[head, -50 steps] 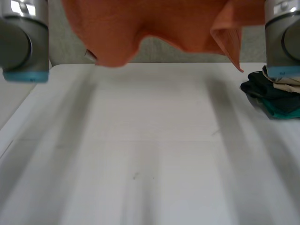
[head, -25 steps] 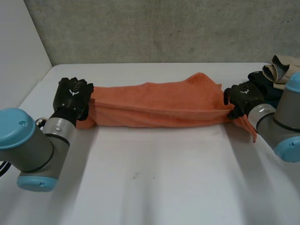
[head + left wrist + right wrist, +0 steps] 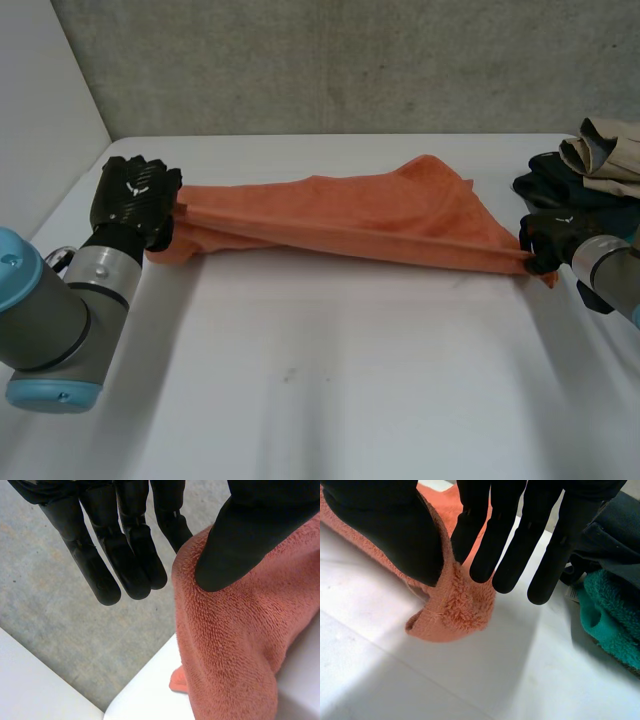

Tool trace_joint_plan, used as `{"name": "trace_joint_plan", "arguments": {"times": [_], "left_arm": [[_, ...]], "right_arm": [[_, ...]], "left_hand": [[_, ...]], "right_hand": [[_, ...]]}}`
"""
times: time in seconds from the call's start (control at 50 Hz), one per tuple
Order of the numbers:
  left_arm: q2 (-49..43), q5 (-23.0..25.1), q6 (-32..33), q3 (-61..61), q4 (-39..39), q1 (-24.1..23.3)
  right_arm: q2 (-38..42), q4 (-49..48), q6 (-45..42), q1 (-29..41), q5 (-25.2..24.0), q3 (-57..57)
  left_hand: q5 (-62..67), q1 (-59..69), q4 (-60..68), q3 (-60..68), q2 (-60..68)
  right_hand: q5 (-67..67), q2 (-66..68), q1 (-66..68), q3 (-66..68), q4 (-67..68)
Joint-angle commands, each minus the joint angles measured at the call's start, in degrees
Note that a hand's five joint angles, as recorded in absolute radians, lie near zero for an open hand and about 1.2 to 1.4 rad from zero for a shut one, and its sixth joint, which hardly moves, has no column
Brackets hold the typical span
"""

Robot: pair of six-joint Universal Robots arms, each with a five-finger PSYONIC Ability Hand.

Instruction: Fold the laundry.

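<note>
Head view: left hand (image 3: 135, 200) and right hand (image 3: 550, 240) each pinch an end of the stretched orange towel (image 3: 350, 225), and added tension could tug the right's shallow corner pinch free.

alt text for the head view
An orange towel is stretched across the white table, one end pinched by the left robot hand, the other by the right robot hand. A pile of dark and beige clothes sits nearby.

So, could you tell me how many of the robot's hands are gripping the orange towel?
2. The left hand pinches one end of the orange towel; the right hand pinches the opposite corner, beside the clothes pile.
</note>
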Motion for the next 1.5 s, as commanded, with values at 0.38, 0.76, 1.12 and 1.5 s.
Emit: {"name": "trace_joint_plan", "arguments": {"times": [0.38,0.76,1.12,1.5], "left_arm": [[19.43,-0.33,16.09,-8.52,-46.28,0.12],[-11.18,-0.95,19.28,43.31,-8.33,-0.5],[-11.35,-6.92,10.39,31.59,-4.06,0.38],[-14.96,-6.75,12.58,6.1,-6.68,-0.58]], "right_arm": [[-26.68,22.07,-49.43,-6.79,0.26,22.95],[-8.92,-26.06,-18.76,6.57,9.4,-18.18],[-7.34,-37.18,-16.64,9.21,7.74,-12.3],[-1.8,-15.47,-26.21,8.51,1.67,8.35]], "left_hand": [[13.56,13.77,11.04,11.76,11.2],[13.56,13.77,11.04,11.76,11.2],[13.56,13.77,11.04,11.76,11.2],[13.56,13.77,11.04,11.76,11.2]], "right_hand": [[14.54,12.51,14.71,12.47,12.23],[14.54,12.51,14.71,12.47,12.23],[14.54,12.51,14.71,12.47,12.23],[14.54,12.51,14.71,12.47,12.23]]}}
